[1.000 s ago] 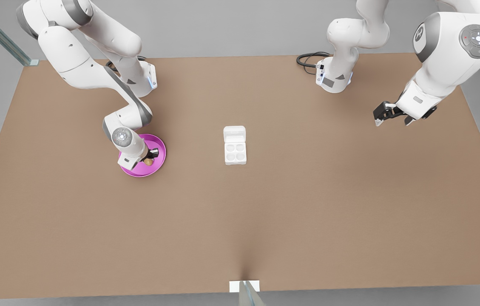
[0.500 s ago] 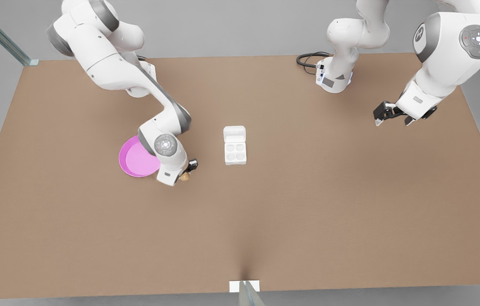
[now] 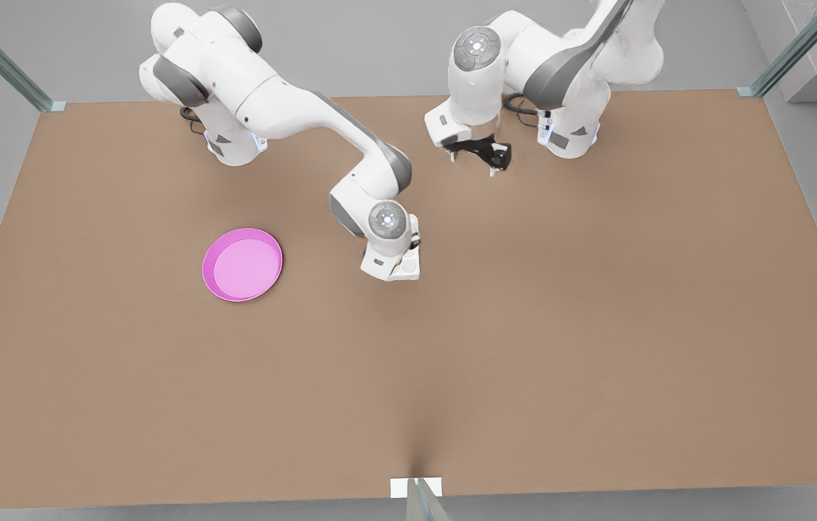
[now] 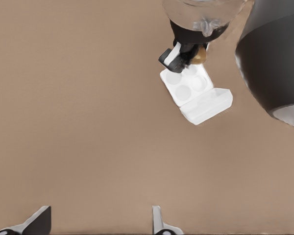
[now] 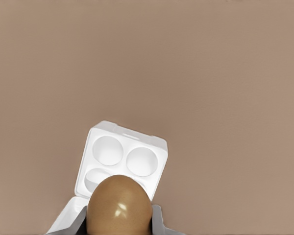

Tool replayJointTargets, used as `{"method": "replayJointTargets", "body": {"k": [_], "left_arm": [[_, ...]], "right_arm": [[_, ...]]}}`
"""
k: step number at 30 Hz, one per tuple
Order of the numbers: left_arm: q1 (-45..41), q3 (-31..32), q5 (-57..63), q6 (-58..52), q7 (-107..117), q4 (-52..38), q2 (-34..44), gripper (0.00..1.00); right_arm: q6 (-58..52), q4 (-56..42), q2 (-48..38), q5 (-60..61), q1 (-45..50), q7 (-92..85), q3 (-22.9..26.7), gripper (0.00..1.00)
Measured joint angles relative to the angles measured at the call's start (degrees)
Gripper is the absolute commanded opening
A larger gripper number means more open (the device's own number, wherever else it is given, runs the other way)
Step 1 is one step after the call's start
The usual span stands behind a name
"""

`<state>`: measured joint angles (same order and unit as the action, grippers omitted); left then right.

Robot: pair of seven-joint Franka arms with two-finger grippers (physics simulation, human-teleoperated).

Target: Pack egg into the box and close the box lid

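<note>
My right gripper [image 5: 120,221] is shut on the tan egg [image 5: 120,205] and holds it just above the white box [image 5: 122,156], whose four cups are empty. The open box lid [image 4: 208,105] lies flat beside the cups. In the front view this arm's hand covers most of the box [image 3: 409,270]. The left wrist view shows that same right gripper [image 4: 183,54] with the egg [image 4: 201,55] over the box [image 4: 186,88]. My left gripper [image 3: 484,153] hangs open above the table's back middle, well away from the box; its fingertips [image 4: 159,223] are spread wide.
An empty pink plate [image 3: 242,264] lies on the brown table [image 3: 596,325] toward the front view's left. Both arm bases stand along the table's back edge, with a black cable by each of them.
My right gripper carried the egg from the pink plate across to above the box. My left arm swung from the front view's right side to the back middle.
</note>
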<state>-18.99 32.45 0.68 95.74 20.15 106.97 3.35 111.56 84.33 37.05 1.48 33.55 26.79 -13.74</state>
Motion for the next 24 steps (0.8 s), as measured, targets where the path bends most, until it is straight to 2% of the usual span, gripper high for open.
{"method": "replayJointTargets", "body": {"k": [2,4,6,9,12,20,21,22,24], "left_arm": [[0.34,2.69,-0.07,2.23,3.10,7.54,4.99,1.00],[5.80,4.12,-0.15,3.97,5.88,10.94,7.06,1.00],[7.42,5.03,-0.39,6.44,8.38,14.36,7.42,1.00],[6.33,5.53,-0.65,12.54,11.63,18.70,2.94,1.00],[6.27,6.48,-0.75,17.15,14.37,21.04,2.35,1.00],[5.27,8.01,-2.68,20.06,20.01,23.69,10.49,1.00],[5.26,8.01,-2.98,20.31,20.57,23.84,10.67,1.00],[5.25,8.01,-3.20,20.52,21.11,23.92,10.73,1.00],[5.25,8.06,-3.50,20.82,22.10,23.99,10.73,1.00]], "right_arm": [[-0.13,-2.55,1.83,0.32,2.46,1.22,2.47,0.49],[-0.23,-3.40,2.67,0.50,3.39,2.35,3.17,0.50],[-0.31,-3.78,3.15,0.60,3.66,3.36,3.39,0.50],[-0.37,-8.26,6.75,0.80,4.96,5.01,3.46,0.50],[-0.42,-10.37,8.54,1.46,7.27,6.62,4.86,0.51],[1.27,-5.71,8.47,1.41,5.85,9.58,5.23,0.52],[1.57,-5.44,8.47,1.39,5.98,9.87,5.22,0.65],[1.84,-5.17,8.45,1.31,6.07,10.15,5.22,1.00],[2.26,-3.84,7.84,1.14,6.15,10.66,5.18,1.00]]}}
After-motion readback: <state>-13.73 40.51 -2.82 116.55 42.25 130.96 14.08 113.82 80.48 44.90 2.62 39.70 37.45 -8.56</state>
